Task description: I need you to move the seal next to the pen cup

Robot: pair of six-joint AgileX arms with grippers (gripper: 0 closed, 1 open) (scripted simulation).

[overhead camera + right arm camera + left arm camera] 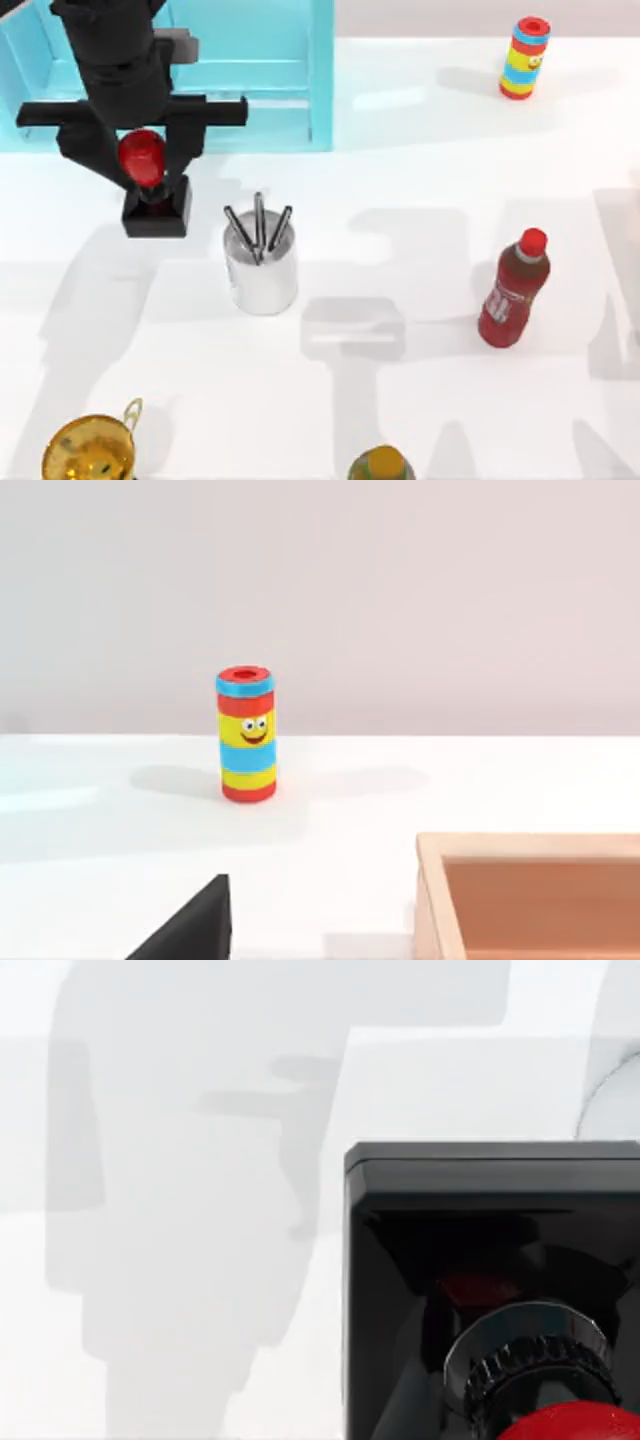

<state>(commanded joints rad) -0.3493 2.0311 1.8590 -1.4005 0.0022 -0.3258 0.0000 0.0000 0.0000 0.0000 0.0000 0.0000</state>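
The seal (150, 190) stood upright, knob up, just left of the pen cup (260, 268). The left gripper (142, 165) straddled its knob, jaws clamped on it.

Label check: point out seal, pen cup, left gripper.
seal (141, 157), top view, red knob.
pen cup (261, 275), top view, cylinder wall.
left gripper (141, 170), top view, midway between fingertips, around the knob.

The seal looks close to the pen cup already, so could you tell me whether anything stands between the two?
Nothing visible does. In the top view the left gripper is at the seal, around its red knob, and the seal sits just left of the pen cup, with only bare table in the narrow gap between them.
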